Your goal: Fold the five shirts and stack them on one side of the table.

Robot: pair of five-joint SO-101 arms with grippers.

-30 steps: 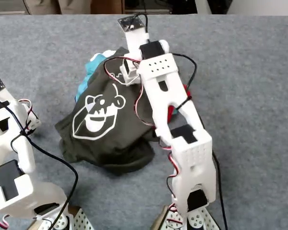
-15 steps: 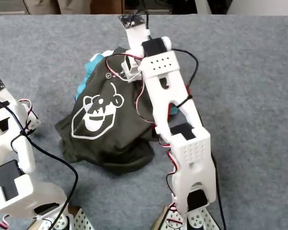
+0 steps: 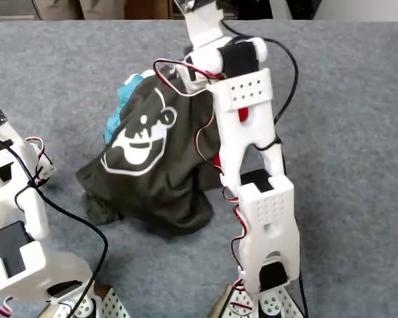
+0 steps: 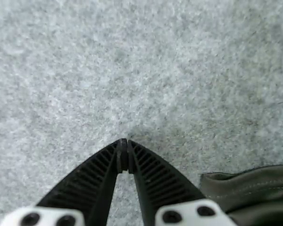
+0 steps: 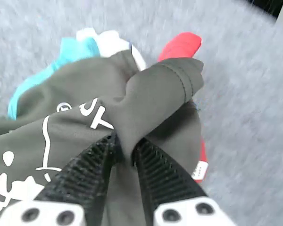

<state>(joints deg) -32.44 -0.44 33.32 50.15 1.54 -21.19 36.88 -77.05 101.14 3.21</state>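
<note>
The grey table (image 3: 358, 132) carries a heap of shirts toward its far side, between the two arms. From above, the right arm (image 3: 252, 93) stretches out over the heap to the table's far edge. The left arm (image 3: 16, 218) is folded back at the near corner, well apart from the heap.

The dark shirt (image 3: 166, 179), with a white print, lies on top. Its far end is drawn up into a peak at the right arm's wrist, and the rest drapes down onto the table. A teal shirt (image 3: 116, 122) pokes out from under it on the left arm's side. The red shirt (image 3: 243, 114) shows through the gap in the right arm's frame.

From above, the arm's wrist hides the grip itself. The right wrist view gives it close: the right tool (image 5: 124, 141) has its ribbed fingers pinched on a bunched fold of the dark shirt near a hem. The same view shows a white shirt (image 5: 111, 40) just beside the teal one, under the lifted cloth.

The left wrist view shows the left tool (image 4: 122, 150) with its fingertips touching and nothing between them, over bare table. An edge of the dark shirt lies near one finger.
</note>
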